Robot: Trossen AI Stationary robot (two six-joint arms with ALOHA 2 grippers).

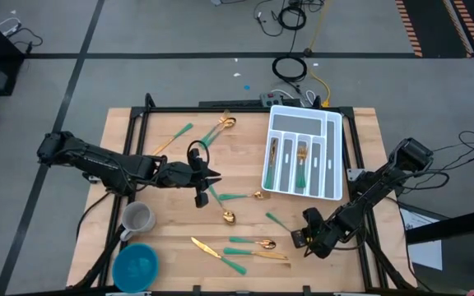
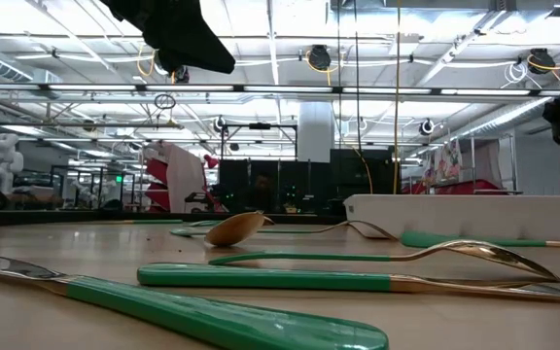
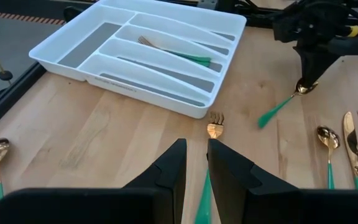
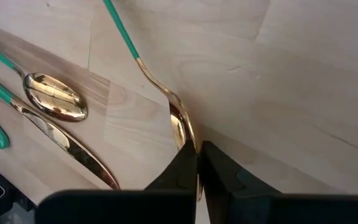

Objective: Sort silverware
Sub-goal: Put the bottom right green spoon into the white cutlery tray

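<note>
Silverware: small forks, spoons and knives with shiny gold heads and teal-green handles, scattered over the wooden table (image 1: 245, 140); some already lie in the tray.
Held spoon (image 4: 180, 127): gold bowl pinched between the right gripper's (image 4: 197, 163) fingers, which are closed tight on it; teal handle slants away over the wood. It sits near the table's front right, just off the tray's near corner.
Loose fork (image 3: 212, 146): gold tines point toward the tray, green handle runs back below the left gripper's (image 3: 196, 163) narrowly parted fingers, which are empty and well above it at mid-table.
Front cluster: a knife (image 1: 206, 248) and a spoon (image 1: 257, 243) lie close together near the table's front edge; in the right wrist view a spoon's (image 4: 53, 98) mirror-bright bowl lies just beside a knife blade.
Far pieces: a fork (image 1: 173, 138) and a spoon (image 1: 220, 127) lie near the table's back edge.
Tray (image 1: 336, 123): white, long compartments, at the table's back right; holds a few gold-and-teal pieces.
Mug (image 1: 138, 219): grey, front left.
Bowl (image 1: 136, 266): blue, just in front of the mug.
</note>
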